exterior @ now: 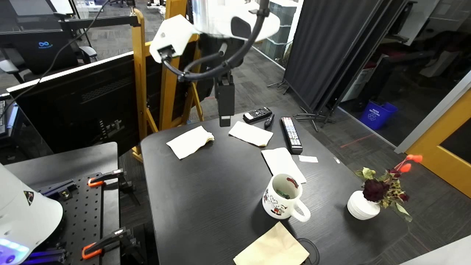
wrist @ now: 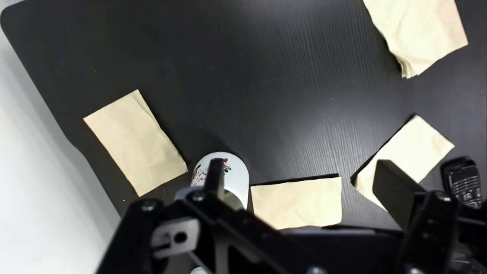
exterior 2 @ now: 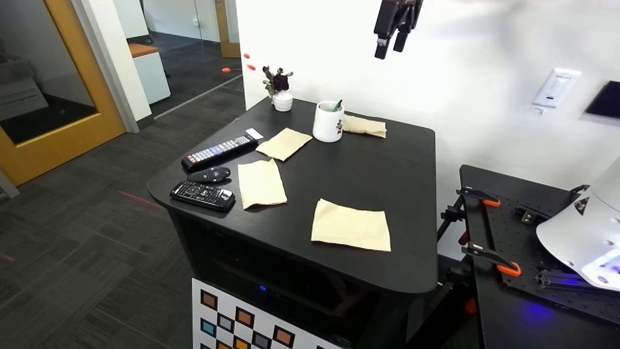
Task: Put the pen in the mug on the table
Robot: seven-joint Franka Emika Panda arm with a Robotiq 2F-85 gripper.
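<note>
Gripper [wrist: 300,177] nearest the lens in wrist view: black linkage with visible screws, blocky dark fingers [wrist: 395,190] spread wide, grip empty.

Pen [exterior 2: 337,105] sits in the mug [exterior: 273,203]: slim stick, green and dark, tilted, upper end poking past the rim in an exterior view, lower part hidden by the mug's side. Mug upright, cream-white glazed ceramic, rounded cylinder, looped side handle, red and black cartoon prints. Stands on the table [exterior: 206,191]: flat black top, fine grain streaks, rounded corners.

Relative to hand: pen and mug both lower than the gripper, well apart from it. Gripper hangs high, pointing down, shows against the white wall [exterior 2: 465,97] in an exterior view. In wrist view the mug shows partly behind one finger; line of sight only, not touching.

Around mug: four folded napkins [exterior 2: 285,144], tan-cream, creased, layered edges; paper or cloth, can't tell. Two lie just beside mug, third further out, fourth near a table corner.

Further out: long black plastic remote [exterior 2: 220,152] with pale keys, shorter boxy remote [exterior 2: 202,195], small curved black gadget [exterior 2: 209,175] between them. White slip [exterior: 308,159] near long remote's end. White ribbed pot [exterior: 360,208], round, with dark red flowers [exterior: 375,189], orange-red buds [exterior: 414,158] and crinkled leaves [exterior: 368,173], near the table edge. White robot base [exterior: 29,217], smooth, rounded; beside it black clamps [exterior: 108,241] with orange tips on a perforated plate [exterior: 86,213].
</note>
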